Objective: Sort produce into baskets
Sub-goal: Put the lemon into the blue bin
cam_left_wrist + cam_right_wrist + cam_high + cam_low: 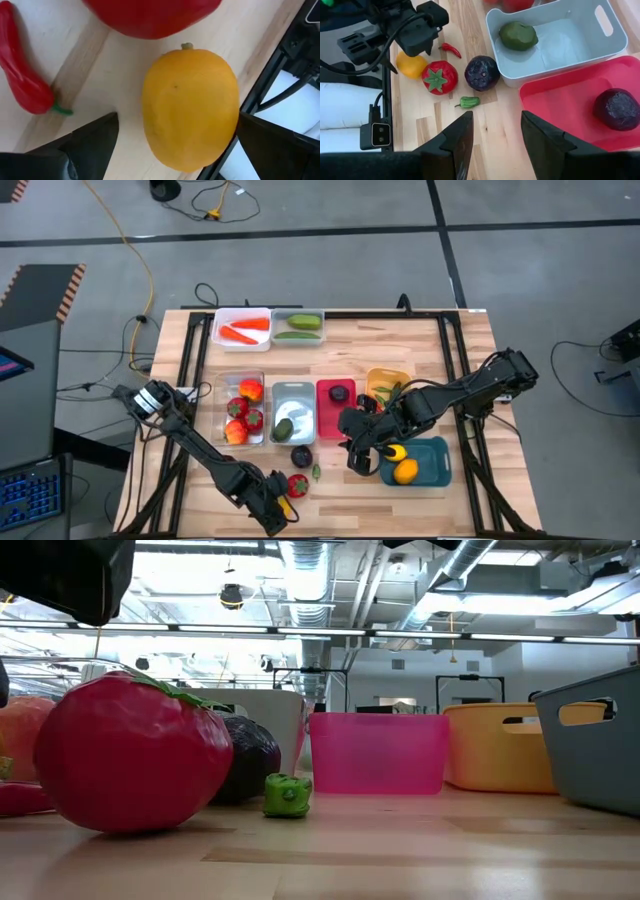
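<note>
A yellow lemon [190,107] lies at the table's near edge between the spread, empty fingers of the left gripper [285,508], beside a red tomato [439,78] and chili [22,75]. Farther back, the right gripper [368,460], part-open and empty, hovers near the teal basket [432,470].

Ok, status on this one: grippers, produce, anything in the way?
Left gripper open, straddling the yellow lemon at the table's front edge. Right gripper empty, above the table beside the teal bin. Red tomato and red chili close beside the lemon.
</note>
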Robot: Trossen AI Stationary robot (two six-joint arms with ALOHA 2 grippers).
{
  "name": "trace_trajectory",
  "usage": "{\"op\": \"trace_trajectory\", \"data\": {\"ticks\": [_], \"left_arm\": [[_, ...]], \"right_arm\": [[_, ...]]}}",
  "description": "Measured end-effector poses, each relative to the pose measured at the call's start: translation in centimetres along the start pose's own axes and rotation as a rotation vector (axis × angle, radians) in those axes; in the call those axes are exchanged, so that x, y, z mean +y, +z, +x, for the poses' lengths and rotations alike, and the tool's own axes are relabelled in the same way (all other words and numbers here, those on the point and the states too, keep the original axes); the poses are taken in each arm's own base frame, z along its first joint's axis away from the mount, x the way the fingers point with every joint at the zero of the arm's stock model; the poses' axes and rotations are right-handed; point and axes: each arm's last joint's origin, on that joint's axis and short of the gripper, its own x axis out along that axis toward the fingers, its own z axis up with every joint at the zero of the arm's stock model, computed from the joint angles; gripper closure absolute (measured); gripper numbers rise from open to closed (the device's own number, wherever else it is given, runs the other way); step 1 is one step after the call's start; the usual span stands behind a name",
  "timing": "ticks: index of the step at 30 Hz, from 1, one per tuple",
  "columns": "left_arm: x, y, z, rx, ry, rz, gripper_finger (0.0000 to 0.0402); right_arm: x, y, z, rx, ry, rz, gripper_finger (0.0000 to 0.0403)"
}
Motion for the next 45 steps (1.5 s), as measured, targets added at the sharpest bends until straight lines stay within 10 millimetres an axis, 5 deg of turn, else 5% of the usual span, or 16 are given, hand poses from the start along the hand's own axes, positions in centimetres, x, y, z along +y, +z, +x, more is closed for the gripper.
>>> {"op": "trace_trajectory", "data": {"ticks": [15, 24, 30, 45], "left_arm": [[-0.1, 0.1, 0.0, -0.029, -0.010, 0.021, 0.0176], [-1.3, 0.3, -1.8, 0.016, -0.002, 0.075, 0.0184], [-1.8, 0.4, -5.5, 0.006, 0.037, 0.128, 0.0184], [-1.2, 2.0, -15.5, -0.501, 0.052, 0.344, 0.0184]], "right_arm": [[0.0, 0.0, 0.0, 0.000, 0.000, -0.002, 0.0211], [-0.1, -0.1, 0.0, 0.010, -0.005, -0.152, 0.0211], [-0.4, -0.3, 0.0, 0.040, -0.025, -0.212, 0.0211], [-1.0, 0.4, 0.2, 0.011, -0.022, -0.132, 0.0189]]}}
